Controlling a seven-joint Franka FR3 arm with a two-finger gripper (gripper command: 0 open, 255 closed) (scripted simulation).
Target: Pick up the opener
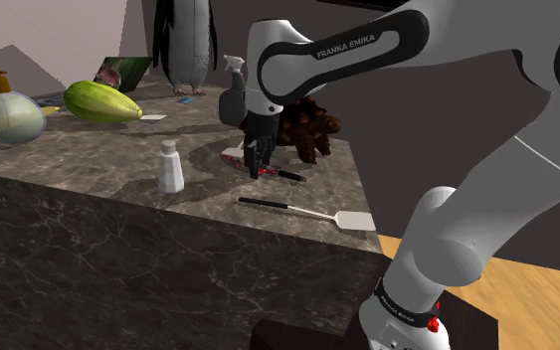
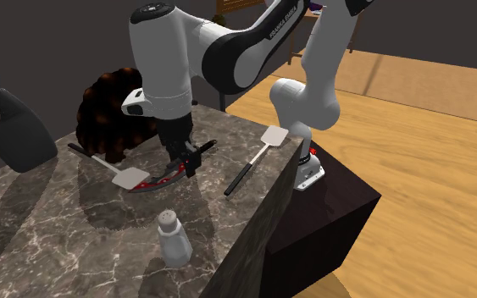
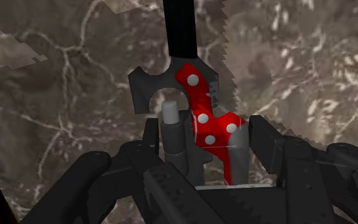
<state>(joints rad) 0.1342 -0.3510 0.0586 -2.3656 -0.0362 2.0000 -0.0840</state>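
The opener [image 3: 193,83] has a red middle with white rivets, a dark grey hooked head and a black handle. It lies low on the marble counter [image 1: 89,169]. My black gripper [image 3: 206,143] points down over it, and its two fingers are open, one on each side of the opener's middle. From the shoulder view the gripper [image 1: 255,167] covers the middle, with the red end [image 1: 233,157] and the handle [image 1: 289,175] sticking out either side. In the second exterior view the curved opener [image 2: 156,180] runs under the gripper [image 2: 185,161].
A white spatula [image 1: 312,211] lies near the counter's front edge, and another spatula [image 2: 113,169] sits beside the opener. A white shaker [image 1: 171,167], a brown spiky object [image 1: 307,129], a spray bottle [image 2: 12,127] and a green melon [image 1: 101,101] stand around.
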